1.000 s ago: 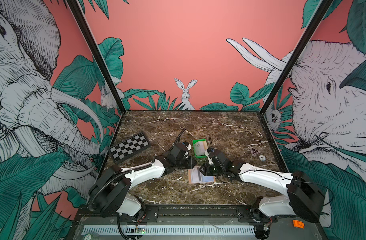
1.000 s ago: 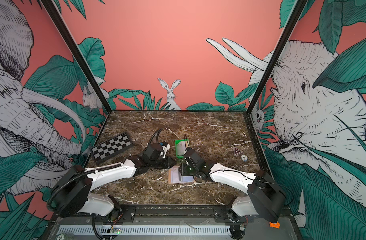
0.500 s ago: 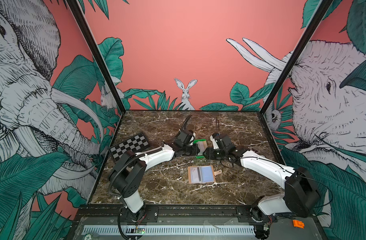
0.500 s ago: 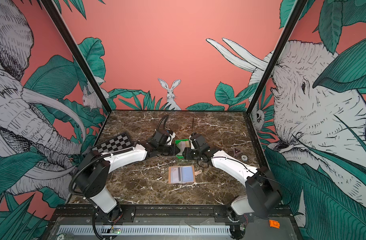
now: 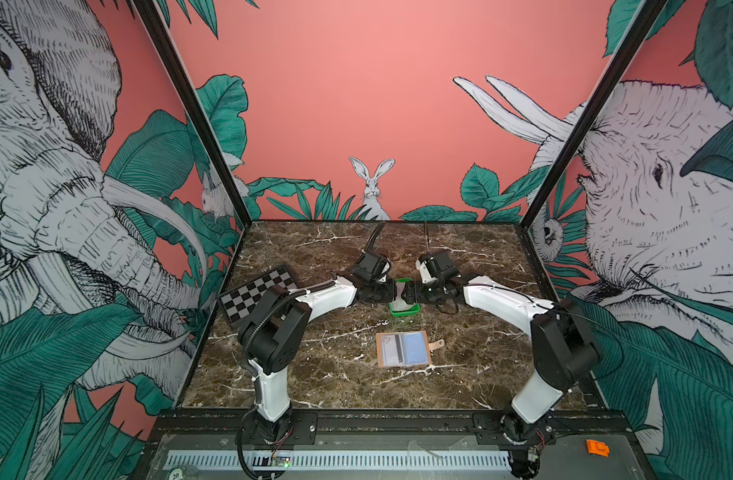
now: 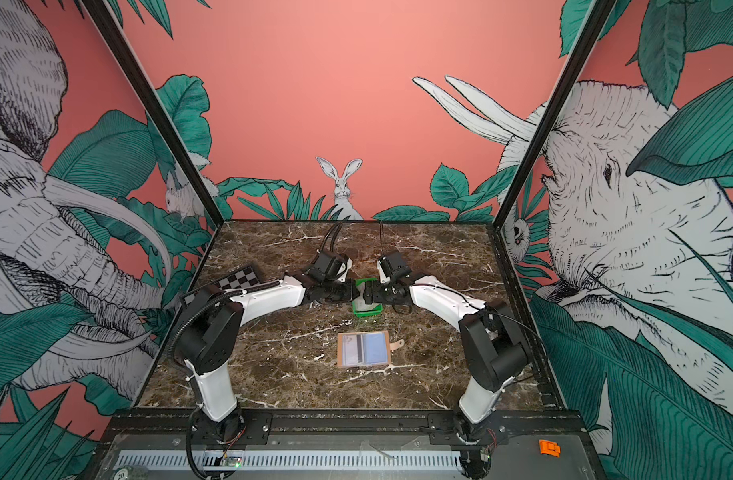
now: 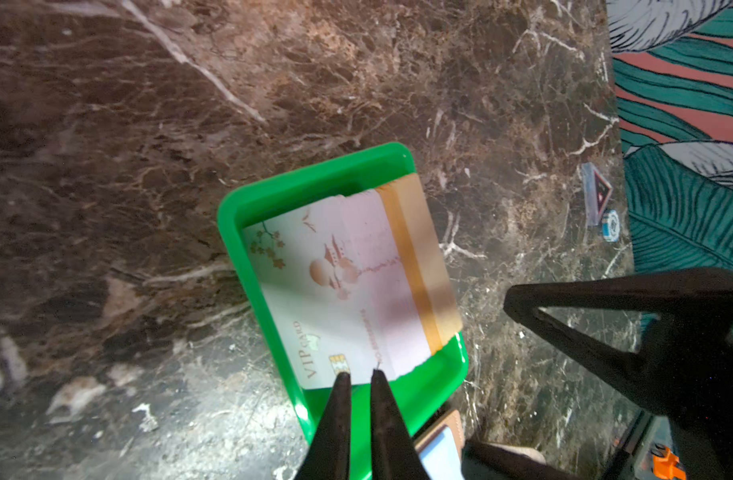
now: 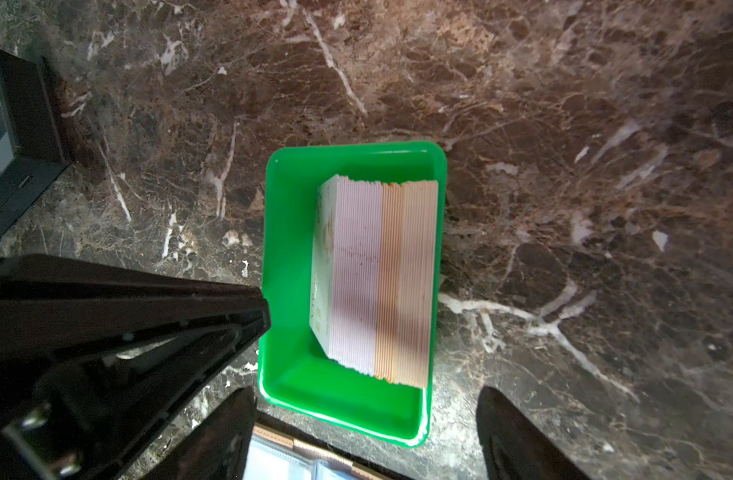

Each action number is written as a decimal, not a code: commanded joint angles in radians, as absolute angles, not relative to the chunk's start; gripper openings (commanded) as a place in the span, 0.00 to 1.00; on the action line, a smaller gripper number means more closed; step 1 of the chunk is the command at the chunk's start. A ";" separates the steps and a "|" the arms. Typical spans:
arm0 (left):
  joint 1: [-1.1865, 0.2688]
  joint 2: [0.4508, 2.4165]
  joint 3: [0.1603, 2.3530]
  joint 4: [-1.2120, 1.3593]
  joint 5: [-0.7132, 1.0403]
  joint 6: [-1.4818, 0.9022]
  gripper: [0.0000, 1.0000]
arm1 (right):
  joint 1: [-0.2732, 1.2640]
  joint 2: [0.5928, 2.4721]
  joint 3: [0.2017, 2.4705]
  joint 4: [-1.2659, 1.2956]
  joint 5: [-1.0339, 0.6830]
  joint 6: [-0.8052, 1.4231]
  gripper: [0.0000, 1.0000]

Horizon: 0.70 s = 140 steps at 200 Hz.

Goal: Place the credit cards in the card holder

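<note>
meeting over the green tray [image 7: 273,187], two robot arms face a stack of credit cards [image 7: 335,282] leaning against one wall of the tray. the danger, by the look of it: on the tray's left, the left gripper [image 7: 359,374] hangs over the rim, short of the cards, and going in it may nip two cards at once, or slip off and tip the stack flat. on the tray's right, the right gripper [image 8: 366,392] hangs so close that the two could knock together or shove the light tray. the left gripper's jaws are pinched to a slit, tips near the tray's left rim, clear of the front card; no card is caught between them. the right gripper's jaws stand wide apart above the tray, holding nothing. the card holder [image 5: 403,348] lies open on the marble, near the tray on the robot's side, a striped card showing in one sleeve.
</note>
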<state>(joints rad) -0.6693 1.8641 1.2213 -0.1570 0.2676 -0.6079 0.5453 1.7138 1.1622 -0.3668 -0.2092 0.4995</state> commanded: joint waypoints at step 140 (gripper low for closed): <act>-0.646 1.968 1.315 -0.176 0.259 -0.579 0.04 | 0.532 1.902 1.278 -0.386 -0.208 0.449 0.87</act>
